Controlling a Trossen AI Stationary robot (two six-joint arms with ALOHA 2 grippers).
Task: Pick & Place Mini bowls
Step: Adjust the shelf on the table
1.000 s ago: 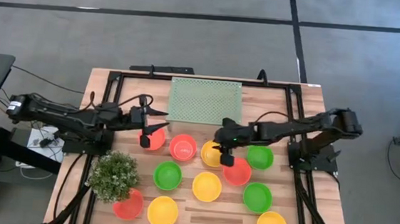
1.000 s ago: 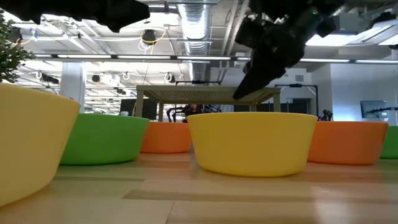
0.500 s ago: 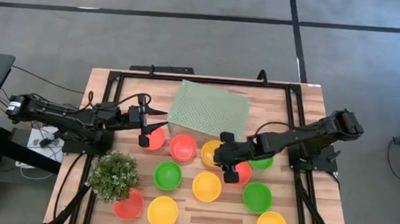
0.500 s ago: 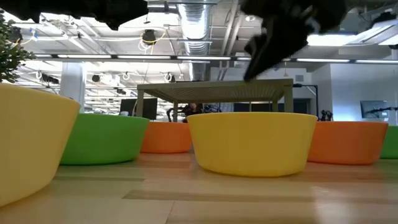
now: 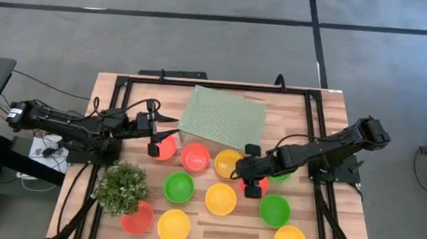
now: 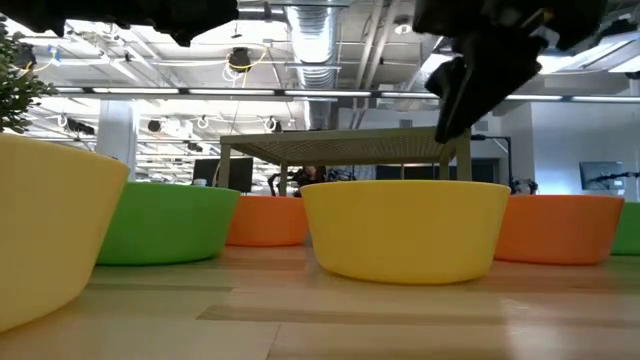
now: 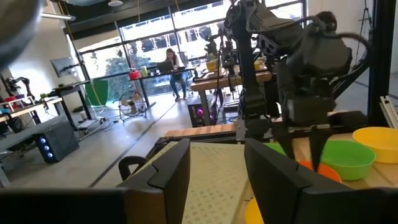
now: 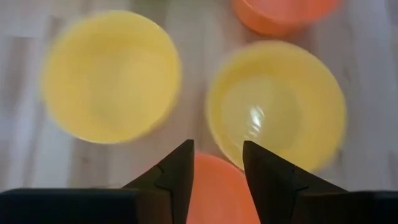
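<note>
Carefully lower your right pincer (image 5: 251,170), its jaws parted and empty, straddling the near rim of the red bowl (image 8: 217,190) directly beneath it.

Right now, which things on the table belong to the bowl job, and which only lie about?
Job: mini bowls, red, yellow, green; right tool open above a red bowl; left tool open, waiting.
Lying about: perforated rack, plant.
</note>
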